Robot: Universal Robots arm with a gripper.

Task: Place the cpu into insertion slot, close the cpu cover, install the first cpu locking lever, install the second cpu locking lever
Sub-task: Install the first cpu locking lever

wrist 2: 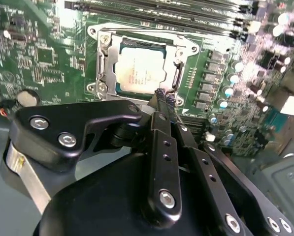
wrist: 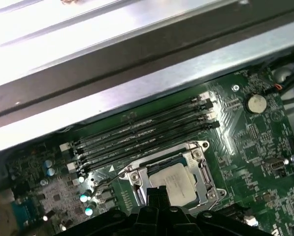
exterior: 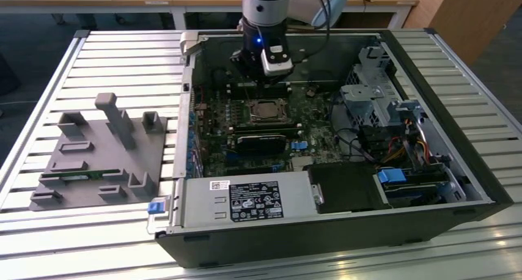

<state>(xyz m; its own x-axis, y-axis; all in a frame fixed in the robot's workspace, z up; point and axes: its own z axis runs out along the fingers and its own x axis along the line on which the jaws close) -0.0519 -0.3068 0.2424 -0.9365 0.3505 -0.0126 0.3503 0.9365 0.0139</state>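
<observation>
Tool (wrist 2: 161, 96) clenched, seemingly empty, tip at cover (wrist 2: 103, 66) edge; cpu (exterior: 265, 111) seated under cover, just below tool mid-frame in exterior view.

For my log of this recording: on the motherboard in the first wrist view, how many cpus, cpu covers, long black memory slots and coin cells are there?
cpu: 1
cpu cover: 1
memory slots: 4
coin cell: 1
Total: 7
</observation>
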